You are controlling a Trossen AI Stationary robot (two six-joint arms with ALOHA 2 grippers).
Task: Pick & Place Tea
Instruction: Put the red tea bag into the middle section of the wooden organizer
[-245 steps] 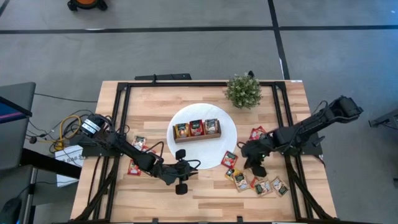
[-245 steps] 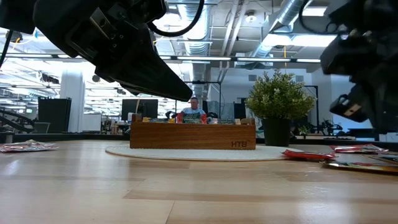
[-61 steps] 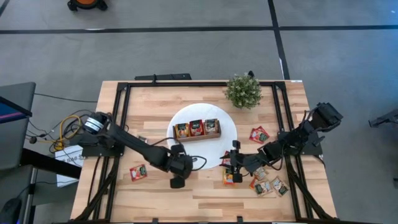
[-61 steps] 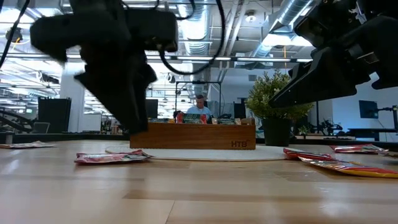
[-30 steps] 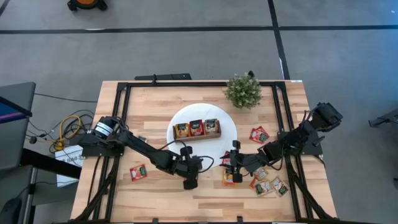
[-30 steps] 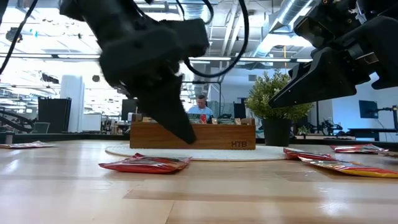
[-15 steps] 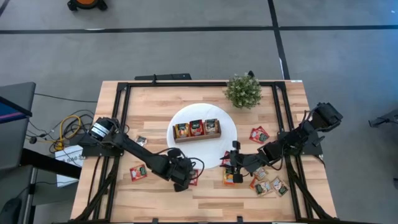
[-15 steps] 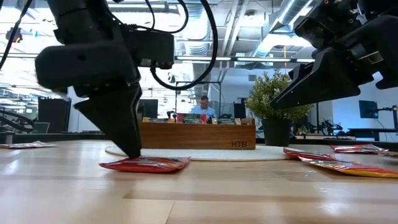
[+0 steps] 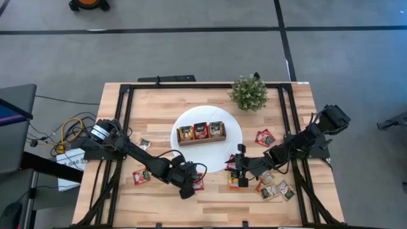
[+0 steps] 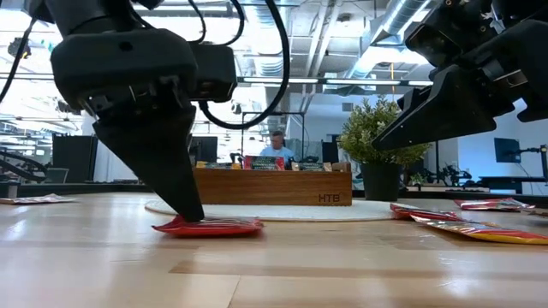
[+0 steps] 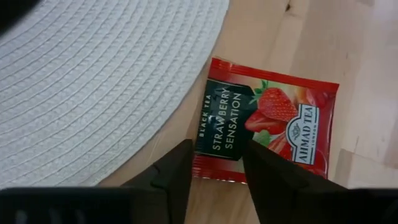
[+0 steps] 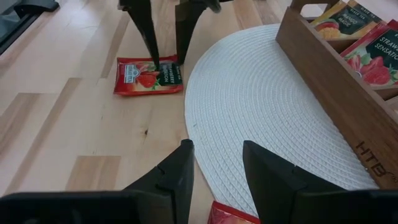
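A red strawberry tea sachet (image 11: 264, 127) lies flat on the wood beside the white disc (image 9: 191, 121), and shows too in the right wrist view (image 12: 148, 76) and the high view (image 9: 199, 183). My left gripper (image 11: 217, 149) stands over its dark-labelled end, open and pointing down (image 10: 190, 216). My right gripper (image 12: 217, 144) hovers open above the disc's rim (image 9: 234, 168), touching nothing. More tea sachets lie right of it (image 9: 270, 189), and others lie at the left (image 9: 141, 175). The wooden box (image 9: 201, 132) sits on the disc and holds sachets. My left gripper comes at the red sachet from above, pointing down. Its open fingertips (image 12: 155, 62) stand on the sachet's dark-labelled end (image 11: 224, 121), the one nearest the white disc. In the low view one tip meets that end (image 10: 184, 224). The sachet lies flat on the table.
A small green plant (image 9: 248, 93) stands at the far right of the table. Another red sachet (image 12: 233, 214) lies under my right gripper. A black frame (image 9: 127, 95) runs around the tabletop. Bare wood (image 9: 210, 207) stretches along the near edge.
My left gripper has drawn back toward the table's left, off the middle of the red sachet. It has turned upright and come down on the sachet's end. The sachet stays flat on the wood. My right arm has moved toward the disc.
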